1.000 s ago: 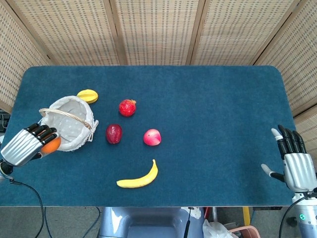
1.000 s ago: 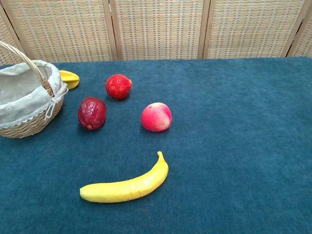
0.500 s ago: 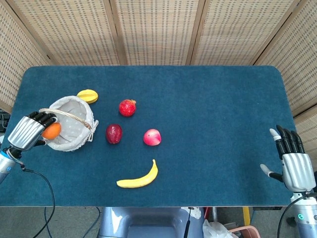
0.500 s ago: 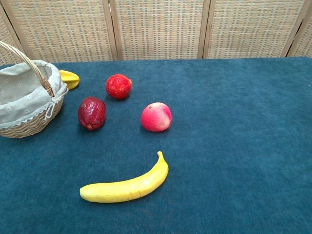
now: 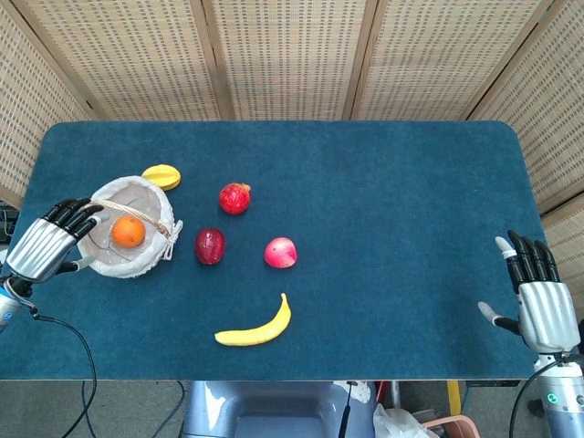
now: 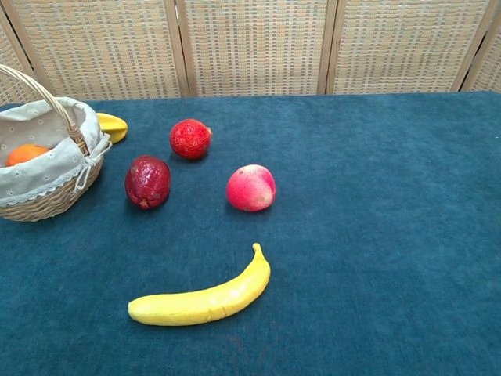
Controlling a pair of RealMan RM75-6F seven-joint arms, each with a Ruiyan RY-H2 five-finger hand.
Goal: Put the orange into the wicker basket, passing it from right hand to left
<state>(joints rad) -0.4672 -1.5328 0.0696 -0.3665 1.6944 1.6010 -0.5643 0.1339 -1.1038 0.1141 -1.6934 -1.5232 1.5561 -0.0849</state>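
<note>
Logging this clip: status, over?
Both hands open: left hand beside wicker basket, right hand idle. Orange in basket. Nothing in the way.

Blue table (image 5: 383, 201) lies bare across its right half, open for a hand to pass. On the left, obstacles cluster: basket (image 5: 146, 260) with its arched handle (image 5: 128, 206), a yellow fruit (image 5: 161, 176) just behind it, three red fruits (image 5: 234, 198) nearby, and a banana (image 5: 256, 329) toward the front edge.
</note>
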